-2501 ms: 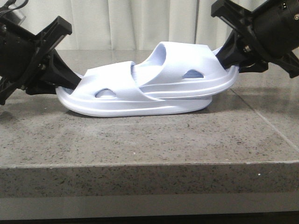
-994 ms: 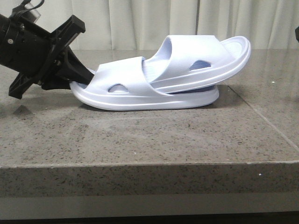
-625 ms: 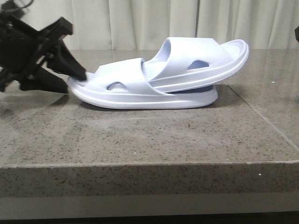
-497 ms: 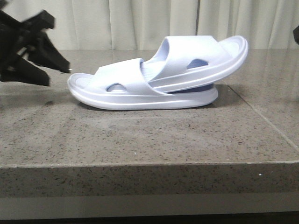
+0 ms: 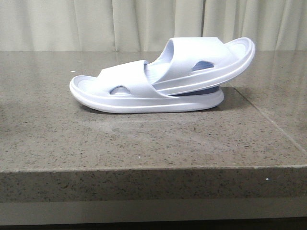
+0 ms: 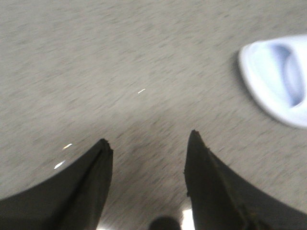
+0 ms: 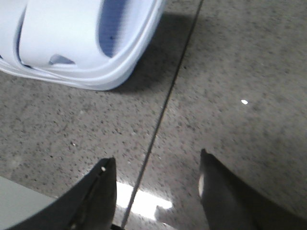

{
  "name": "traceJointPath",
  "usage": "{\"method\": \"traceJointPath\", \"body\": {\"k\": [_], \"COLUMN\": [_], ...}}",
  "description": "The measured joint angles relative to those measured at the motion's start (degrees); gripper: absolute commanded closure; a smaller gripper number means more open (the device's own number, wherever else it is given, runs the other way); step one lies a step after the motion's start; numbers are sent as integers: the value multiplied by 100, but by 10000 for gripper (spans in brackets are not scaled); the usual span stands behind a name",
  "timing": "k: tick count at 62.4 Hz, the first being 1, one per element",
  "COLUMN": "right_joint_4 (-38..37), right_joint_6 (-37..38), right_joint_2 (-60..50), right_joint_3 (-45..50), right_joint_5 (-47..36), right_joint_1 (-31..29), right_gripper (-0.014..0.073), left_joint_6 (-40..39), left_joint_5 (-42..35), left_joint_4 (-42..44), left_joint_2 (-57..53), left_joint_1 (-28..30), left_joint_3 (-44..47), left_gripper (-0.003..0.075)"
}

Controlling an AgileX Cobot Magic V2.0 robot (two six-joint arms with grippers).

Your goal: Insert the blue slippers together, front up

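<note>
— Both arms have left the front view; what are the grippers doing?
— Left gripper [image 6: 148, 143] and right gripper [image 7: 156, 163] are spread wide, empty. The blue slippers [image 5: 163, 79] sit nested mid-counter [image 5: 144, 143], toward the back edge.
— Any risk?
— The upper slipper's raised, overhanging end might slip out if bumped.

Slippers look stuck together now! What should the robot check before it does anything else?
1. Upper slipper tucked under the strap of the lower slipper: ok.
2. Both strap-side up: ok.
3. Pair resting on the table, away from its front edge: ok.
4. Left tool open, holding nothing: ok.
5. Right tool open, holding nothing: ok.
6. Upper slipper pushed fully in: cannot tell; its right end sticks out, tilted up.
</note>
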Motion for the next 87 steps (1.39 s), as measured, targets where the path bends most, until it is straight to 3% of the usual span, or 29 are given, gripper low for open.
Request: {"method": "traceJointPath", "body": {"k": [7, 19, 30, 46, 52, 61, 70, 77, 87], "right_joint_4": [-942, -1996, -2176, -2185, -2185, -2185, -2175, -2152, -2145], "right_joint_6": [826, 1661, 1797, 1831, 1831, 1834, 1843, 1843, 1843], "right_joint_2": [-608, -1506, -2137, -2869, -2936, -2936, -2936, -2936, -2936], "right_joint_3": [0, 0, 0, 30, 33, 155, 341, 494, 579], "right_joint_5": [263, 854, 1223, 1295, 1295, 1285, 1221, 1158, 1046], "right_joint_1": [0, 305, 663, 688, 688, 688, 688, 688, 688], "right_gripper": [177, 177, 177, 184, 265, 477, 633, 715, 712], "left_joint_6": [-515, -732, -766, -766, -766, -766, -766, -766, -766], "left_joint_5": [286, 495, 618, 632, 579, 369, 162, 36, -14], "left_joint_4": [734, 974, 1015, 1015, 1015, 863, 752, 718, 718], "left_joint_2": [-653, -1523, -2049, -2278, -2278, -2278, -2278, -2278, -2278], "left_joint_1": [0, 0, 0, 0, 0, 0, 0, 0, 0], "left_joint_3": [66, 320, 591, 824, 833, 833, 833, 833, 833], "left_gripper": [363, 363, 366, 394, 472, 622, 736, 741, 741]}}
